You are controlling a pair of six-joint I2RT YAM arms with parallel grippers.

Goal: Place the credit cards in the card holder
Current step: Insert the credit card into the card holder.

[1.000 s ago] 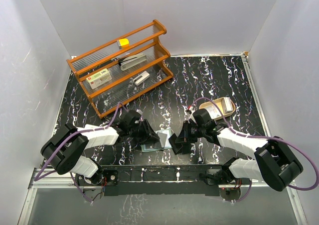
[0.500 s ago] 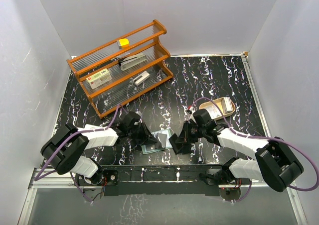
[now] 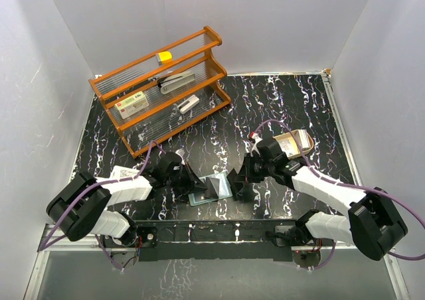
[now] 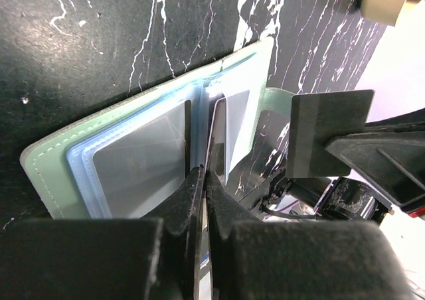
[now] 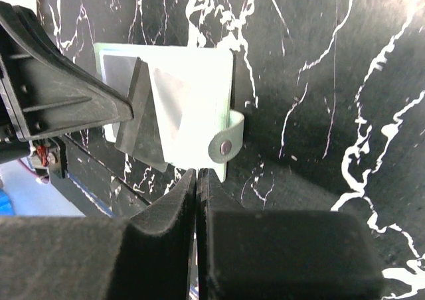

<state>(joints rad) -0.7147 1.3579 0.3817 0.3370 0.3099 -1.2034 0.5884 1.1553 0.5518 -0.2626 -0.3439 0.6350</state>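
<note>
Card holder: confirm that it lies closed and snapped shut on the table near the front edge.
Not quite. The card holder is not closed and snapped shut: it lies open on the table near the front edge, with its clear sleeves showing and its snap strap undone. The left wrist view shows the open sleeves.

You have one card holder (image 3: pixel 211 187) near centre, one orange rack (image 3: pixel 214 38) far left carrying four small items (image 3: pixel 133 103), and one tan tray (image 3: pixel 309 141) right.

Both arms lie low, meeting at lower centre; left gripper (image 3: pixel 194 181) and right gripper (image 3: pixel 237 186) both pinched closed.
</note>
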